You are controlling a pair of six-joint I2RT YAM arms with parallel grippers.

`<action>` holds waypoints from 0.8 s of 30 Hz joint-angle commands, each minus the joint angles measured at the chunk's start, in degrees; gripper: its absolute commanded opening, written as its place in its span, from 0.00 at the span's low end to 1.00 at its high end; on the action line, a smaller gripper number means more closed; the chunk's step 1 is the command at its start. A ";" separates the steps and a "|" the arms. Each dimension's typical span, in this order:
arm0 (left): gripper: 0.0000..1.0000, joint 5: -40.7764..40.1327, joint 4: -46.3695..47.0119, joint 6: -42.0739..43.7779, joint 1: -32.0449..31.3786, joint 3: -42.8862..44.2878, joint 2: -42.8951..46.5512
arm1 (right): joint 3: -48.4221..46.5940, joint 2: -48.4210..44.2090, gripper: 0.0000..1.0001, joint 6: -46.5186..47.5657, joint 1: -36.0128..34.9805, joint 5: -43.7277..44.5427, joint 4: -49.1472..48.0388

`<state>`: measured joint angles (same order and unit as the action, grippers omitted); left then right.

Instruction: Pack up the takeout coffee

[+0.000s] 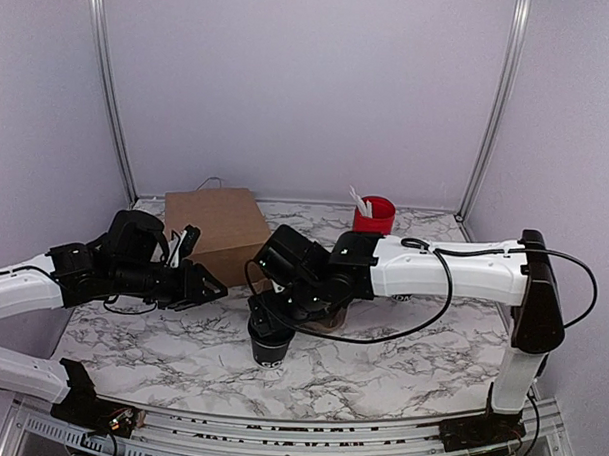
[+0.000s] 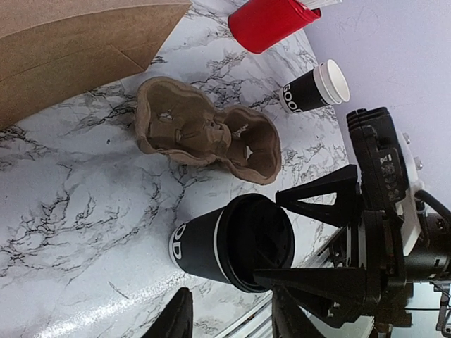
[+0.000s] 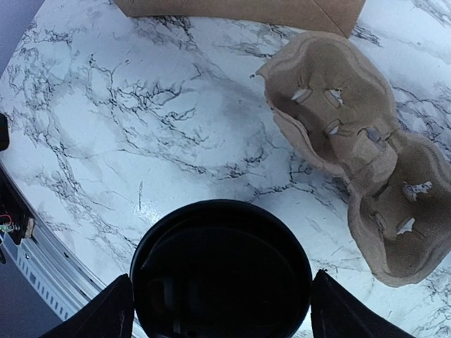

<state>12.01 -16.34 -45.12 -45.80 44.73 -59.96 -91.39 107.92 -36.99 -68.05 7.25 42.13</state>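
Note:
The takeout coffee, a small black cup with a black lid, stands on the marble table near the front. My right gripper is above it, with a finger against each side of the lid. The right wrist view shows the lid filling the gap between my fingertips. The left wrist view shows the cup from the side, with the right gripper open around its lid. My left gripper is open and empty, left of the cup.
A brown pulp cup carrier lies just beyond the cup, also seen in the right wrist view. A brown paper bag lies at the back left. A red cup with utensils and stacked lidless black cups stand behind.

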 commanded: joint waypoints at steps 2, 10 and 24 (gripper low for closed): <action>0.39 1.69 1.19 0.76 0.27 -1.92 1.70 | -3.68 0.57 0.84 -3.56 -1.32 2.88 -0.15; 0.39 2.86 1.14 -1.02 0.27 -6.06 3.62 | -2.55 -0.98 0.84 -4.97 -2.21 2.60 -1.08; 0.39 4.34 6.16 -4.00 -1.22 -7.51 -1.27 | 27.33 -21.70 0.66 -8.51 5.29 -7.79 -23.41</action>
<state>15.59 -13.50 -48.47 -46.19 36.62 -58.70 -70.65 90.74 -42.68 -64.99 4.29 28.42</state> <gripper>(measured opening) 0.392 0.690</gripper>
